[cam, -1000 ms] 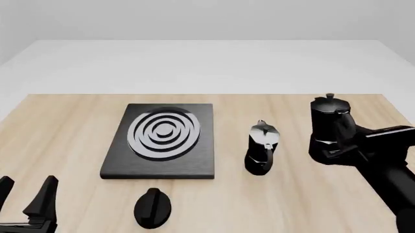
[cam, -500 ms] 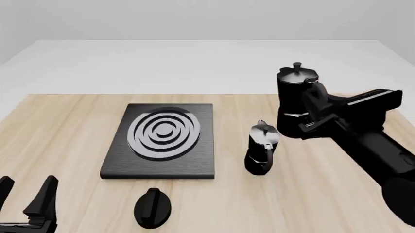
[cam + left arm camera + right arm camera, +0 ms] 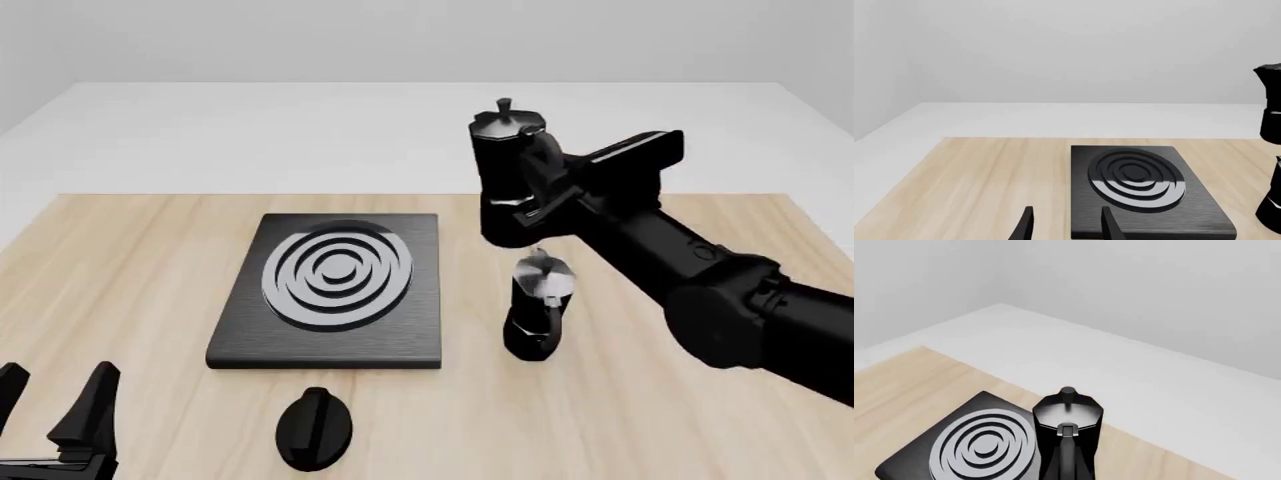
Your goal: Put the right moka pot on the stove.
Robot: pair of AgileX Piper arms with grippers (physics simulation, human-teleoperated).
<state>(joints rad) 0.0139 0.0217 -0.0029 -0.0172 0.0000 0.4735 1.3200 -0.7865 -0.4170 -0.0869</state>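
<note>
The right moka pot (image 3: 506, 165) hangs in the air, black with a knobbed lid, held by its handle in my right gripper (image 3: 550, 192), which is shut on it. It is above the table, just right of the stove (image 3: 414, 330) and behind the other moka pot. The right wrist view looks down on the pot's shiny lid (image 3: 1067, 412) with the stove's rings (image 3: 981, 445) below and beside it. The pot's edge (image 3: 1271, 105) shows in the left wrist view. My left gripper (image 3: 51, 396) stands open near the front left corner, empty; its fingers (image 3: 1025, 226) point toward the stove (image 3: 1187, 220).
A second, smaller moka pot (image 3: 538, 305) with a silver lid stands on the table right of the stove, its edge (image 3: 1273, 200) in the left wrist view. A black oval knob (image 3: 315, 428) lies in front of the stove. The wooden table (image 3: 134, 260) ends at a white floor.
My right gripper has lifted the right moka pot and carried it left and farther back, from the table's right edge to above the second pot. The left arm has not moved.
</note>
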